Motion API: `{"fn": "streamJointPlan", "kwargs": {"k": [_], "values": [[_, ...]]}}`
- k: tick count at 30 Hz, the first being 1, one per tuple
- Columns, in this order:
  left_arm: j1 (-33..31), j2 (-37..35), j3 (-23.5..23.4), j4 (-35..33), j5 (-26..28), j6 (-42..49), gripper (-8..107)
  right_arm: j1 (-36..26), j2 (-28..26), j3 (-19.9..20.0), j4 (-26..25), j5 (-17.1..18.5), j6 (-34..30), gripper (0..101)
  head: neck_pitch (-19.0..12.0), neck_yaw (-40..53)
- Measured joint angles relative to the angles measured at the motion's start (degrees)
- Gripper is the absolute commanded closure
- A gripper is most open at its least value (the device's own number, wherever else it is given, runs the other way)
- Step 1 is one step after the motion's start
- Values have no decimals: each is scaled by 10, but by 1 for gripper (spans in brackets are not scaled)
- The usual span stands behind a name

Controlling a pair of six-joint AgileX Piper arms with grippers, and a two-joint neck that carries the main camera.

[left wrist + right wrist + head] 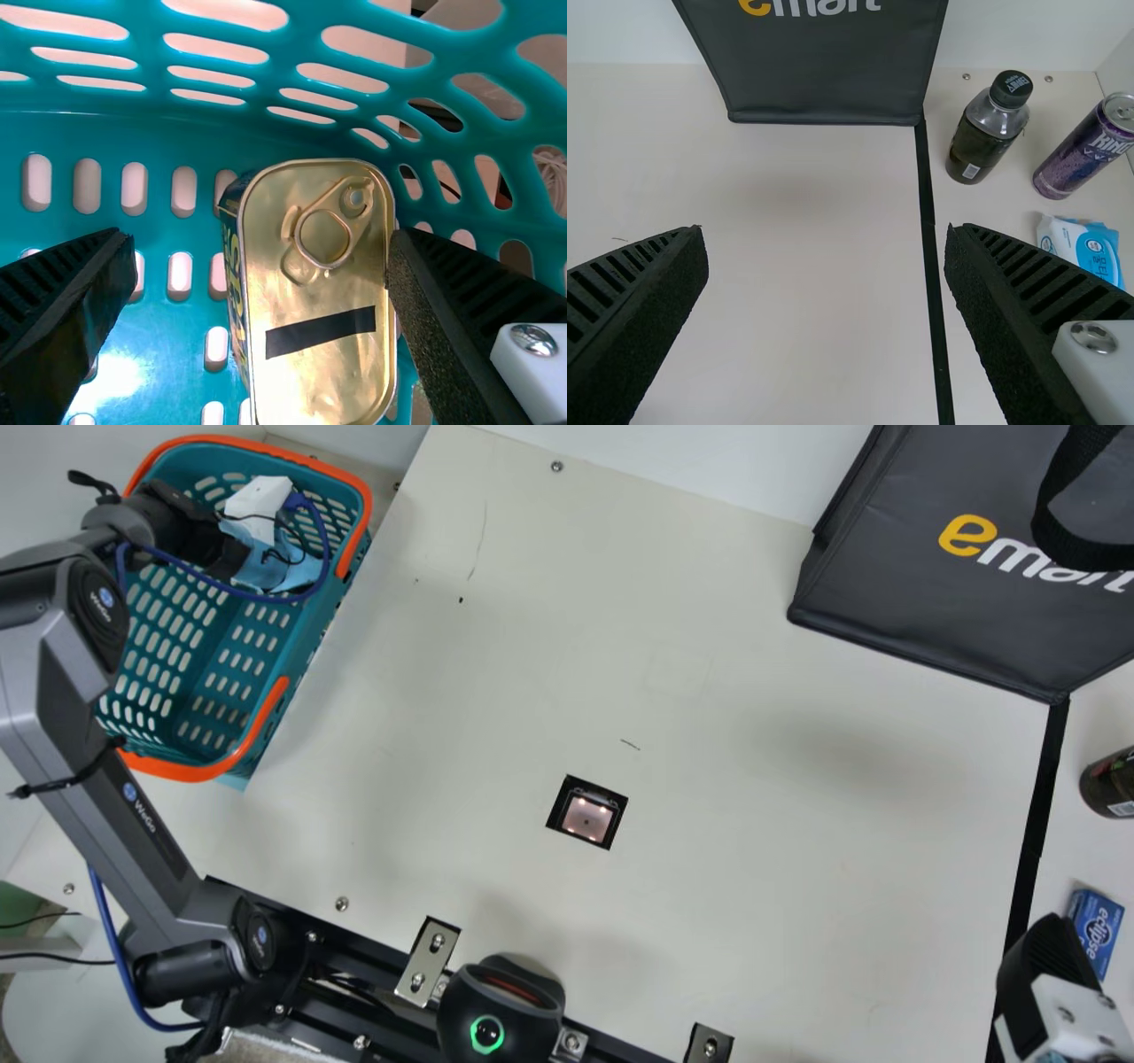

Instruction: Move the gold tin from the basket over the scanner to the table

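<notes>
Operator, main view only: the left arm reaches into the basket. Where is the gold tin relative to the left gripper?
Observer: The left wrist view shows the gold tin between the fingers of the left gripper, inside the teal basket.

Operator: Is it gripped?

Observer: No, a clear gap separates its printed side from the nearer finger.

Operator: And the right gripper?

Observer: The right wrist view shows the right gripper open, with nothing between its fingers.

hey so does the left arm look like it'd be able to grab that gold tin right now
Probably yes: the left gripper is open inside the basket, one finger toward each side of the gold tin, and I see nothing lying over it.
</notes>
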Motion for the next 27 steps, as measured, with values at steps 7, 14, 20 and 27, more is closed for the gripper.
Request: {"fn": "streamJointPlan", "kwargs": {"k": [7, 14, 20, 27], "values": [[17, -21, 18, 6, -39, -1, 9, 0, 0, 0, 0, 0, 0, 6, 0, -1], [39, -44, 33, -5, -55, 16, 9, 0, 0, 0, 0, 0, 0, 6, 0, 0], [42, -53, 39, -13, -55, 15, 9, 0, 0, 0, 0, 0, 0, 6, -1, 0], [18, -64, 55, -4, -73, -3, 9, 0, 0, 0, 0, 0, 0, 6, -1, 0]]}}
